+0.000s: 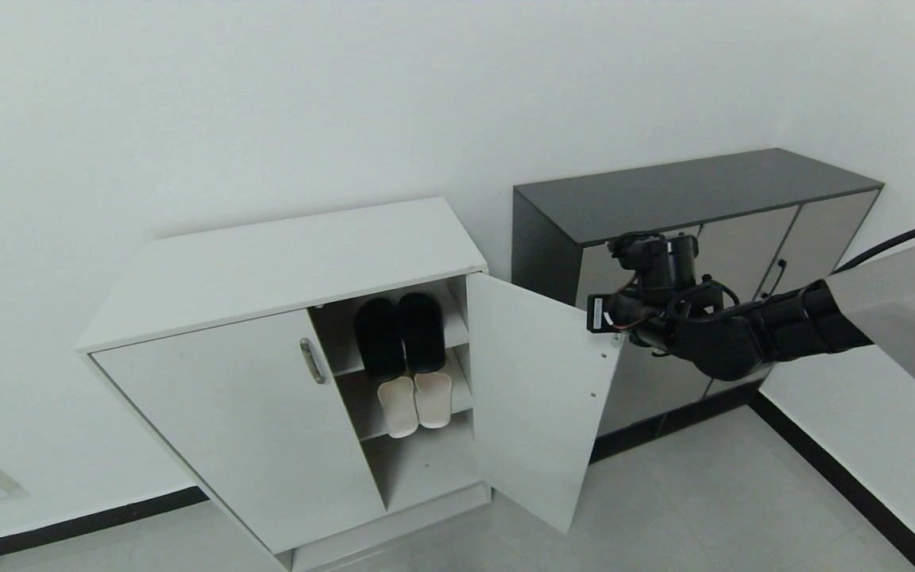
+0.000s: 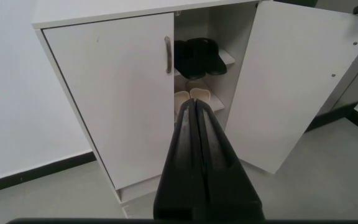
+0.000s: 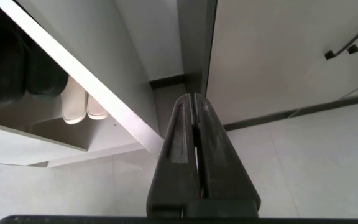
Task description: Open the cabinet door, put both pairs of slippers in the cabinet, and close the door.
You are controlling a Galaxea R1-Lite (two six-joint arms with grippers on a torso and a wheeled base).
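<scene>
A white laminate cabinet (image 1: 283,262) with a flat top stands against a plain white wall (image 1: 267,103) on a floor of pale grey tiles (image 1: 704,492). A black skirting strip (image 1: 76,524) runs along the foot of the wall. The cabinet's left door (image 1: 243,429) is closed and carries a short upright metal handle (image 1: 312,360). Its right door (image 1: 537,397) is swung wide open toward the robot.

Inside, a pair of black slippers (image 1: 399,334) lies side by side on the upper shelf. A pair of cream-white slippers (image 1: 415,403) lies on the shelf below, toes pointing outward. Just beside the white cabinet stands a wider cabinet with a dark grey top (image 1: 688,187), pale grey doors and black handles. The robot's own white arm casing shows at the right edge of the head view.

The right gripper (image 3: 196,102) is clenched, fingers pressed together on nothing, and sits near the upper outer edge of the open door; whether it touches the panel I cannot tell. The left gripper (image 2: 196,109) is also clenched and empty. It hangs in front of the cabinet, facing the gap between the two doors.
</scene>
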